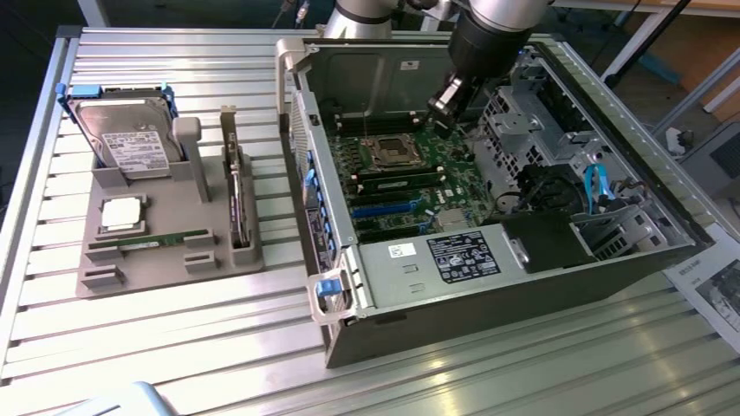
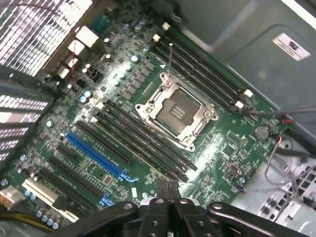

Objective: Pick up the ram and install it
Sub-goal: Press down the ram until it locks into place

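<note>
slatted metal surface point(image 1: 173, 347) carries an open computer case point(image 1: 555, 269) and, to the exterior view's left, a grey holder tray point(image 1: 173, 243). i see the ram point(image 1: 151, 242) standing on edge in that tray, near its front edge, just below the silver processor chip point(image 1: 121, 214). my end effector point(image 2: 169, 190) hangs inside the case over the motherboard point(image 2: 207, 153), fingers pressed together with nothing between them, close to the dark memory slots point(image 2: 143, 143).
</note>
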`<state>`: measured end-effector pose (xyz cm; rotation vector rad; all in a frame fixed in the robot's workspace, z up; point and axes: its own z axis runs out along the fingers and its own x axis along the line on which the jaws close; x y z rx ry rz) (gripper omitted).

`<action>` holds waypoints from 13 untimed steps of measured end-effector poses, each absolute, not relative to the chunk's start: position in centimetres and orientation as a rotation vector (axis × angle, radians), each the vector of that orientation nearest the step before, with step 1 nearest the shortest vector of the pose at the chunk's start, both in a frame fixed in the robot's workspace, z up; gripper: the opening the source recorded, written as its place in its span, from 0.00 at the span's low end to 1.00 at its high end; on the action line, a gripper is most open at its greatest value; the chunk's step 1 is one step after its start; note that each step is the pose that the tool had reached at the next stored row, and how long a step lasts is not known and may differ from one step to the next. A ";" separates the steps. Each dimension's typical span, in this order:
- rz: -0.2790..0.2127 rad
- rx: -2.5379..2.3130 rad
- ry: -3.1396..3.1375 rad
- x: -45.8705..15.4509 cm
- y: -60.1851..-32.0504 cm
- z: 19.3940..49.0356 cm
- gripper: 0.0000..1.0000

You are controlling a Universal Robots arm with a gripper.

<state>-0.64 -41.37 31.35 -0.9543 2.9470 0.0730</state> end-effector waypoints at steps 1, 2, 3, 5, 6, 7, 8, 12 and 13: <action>0.072 -0.901 2.963 -0.6 -41.4 31.3 0.10; 0.070 -0.845 2.978 -0.6 -41.4 31.3 0.10; 0.070 -0.815 2.986 -0.6 -41.4 31.3 0.10; 0.066 -0.734 3.006 -0.6 -41.4 31.3 0.10; 0.065 -0.703 3.013 -0.6 -41.4 31.3 0.10; 0.064 -0.675 3.019 -0.6 -41.4 31.3 0.10; 0.062 -0.637 3.026 -0.6 -41.4 31.3 0.10; 0.055 -0.513 3.048 -0.6 -41.4 31.3 0.10; 0.054 -0.488 3.051 -0.6 -41.4 31.3 0.10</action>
